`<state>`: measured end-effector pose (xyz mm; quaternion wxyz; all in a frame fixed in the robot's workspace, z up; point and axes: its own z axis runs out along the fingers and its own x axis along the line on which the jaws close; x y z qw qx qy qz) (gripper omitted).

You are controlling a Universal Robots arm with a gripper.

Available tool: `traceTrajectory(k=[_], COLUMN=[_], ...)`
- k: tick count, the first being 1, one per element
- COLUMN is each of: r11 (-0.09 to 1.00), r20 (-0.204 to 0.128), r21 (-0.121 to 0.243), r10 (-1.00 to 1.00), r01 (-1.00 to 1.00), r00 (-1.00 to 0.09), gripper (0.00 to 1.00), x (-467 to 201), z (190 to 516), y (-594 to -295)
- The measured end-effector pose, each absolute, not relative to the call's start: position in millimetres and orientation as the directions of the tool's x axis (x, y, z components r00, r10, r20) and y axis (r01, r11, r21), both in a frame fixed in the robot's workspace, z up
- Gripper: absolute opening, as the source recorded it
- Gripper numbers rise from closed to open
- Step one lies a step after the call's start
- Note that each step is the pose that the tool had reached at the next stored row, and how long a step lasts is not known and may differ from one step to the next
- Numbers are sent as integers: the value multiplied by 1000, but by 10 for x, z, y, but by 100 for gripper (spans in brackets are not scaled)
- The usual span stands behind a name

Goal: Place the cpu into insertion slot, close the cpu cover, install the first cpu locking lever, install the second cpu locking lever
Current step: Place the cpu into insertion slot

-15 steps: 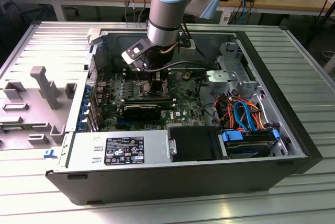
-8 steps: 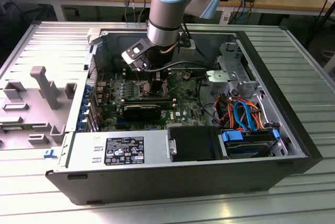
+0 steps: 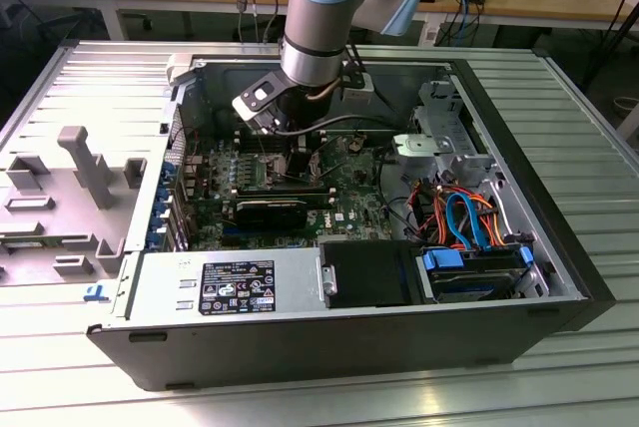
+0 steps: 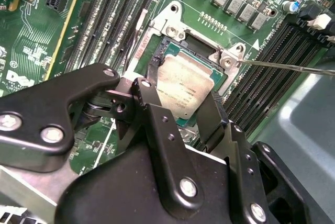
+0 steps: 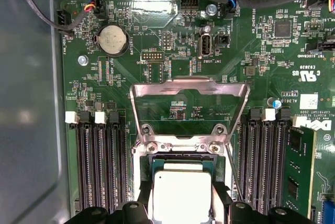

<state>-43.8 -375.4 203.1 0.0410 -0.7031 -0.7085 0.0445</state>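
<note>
While step 1 (placing) is in hand: small flat silver-grey square cpu (image 4: 186, 85) clamped in black gripper (image 4: 183, 92), low over square silver-rimmed insertion slot (image 5: 157, 165). Thin silvery cpu cover (image 5: 188, 82) stands flipped open. Exterior view: gripper approx. 1 o'clock of long black block (image 3: 270, 213). Est. req.: flat, square seating.

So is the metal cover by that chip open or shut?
Open: the cpu cover is swung back, leaving the cpu bare.
</note>
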Motion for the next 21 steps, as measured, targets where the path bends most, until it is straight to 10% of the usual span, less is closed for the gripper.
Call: traceTrajectory(k=[21], r11=[33], r20=[-5], r21=[-121], r10=[999], r01=[992], r00=[-34], gripper=[53], x=[-444], z=[1996], y=[-3745])
